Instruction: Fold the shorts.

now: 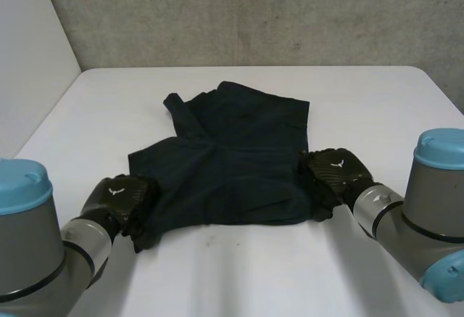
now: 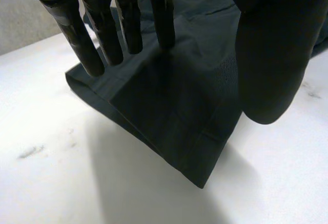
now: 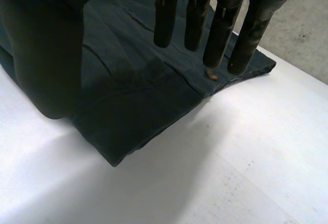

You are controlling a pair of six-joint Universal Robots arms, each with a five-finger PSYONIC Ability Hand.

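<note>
Dark navy shorts (image 1: pixel 232 157) lie flat on the white table (image 1: pixel 254 273), partly folded, with one flap turned up at the far left. My left hand (image 1: pixel 119 201) is at the near left corner of the shorts. Its fingers (image 2: pixel 128 19) are straight and spread from the thumb, just over the cloth corner (image 2: pixel 174 111), pinching nothing. My right hand (image 1: pixel 333 172) is at the right edge near the front. Its fingers (image 3: pixel 220 24) hang straight above the hem (image 3: pixel 133 96), beside a small brown button (image 3: pixel 210 74), and hold nothing.
A grey wall (image 1: pixel 254 12) rises behind the table's far edge. A pale panel (image 1: pixel 29 56) stands along the left side. Bare white tabletop lies in front of the shorts and to both sides.
</note>
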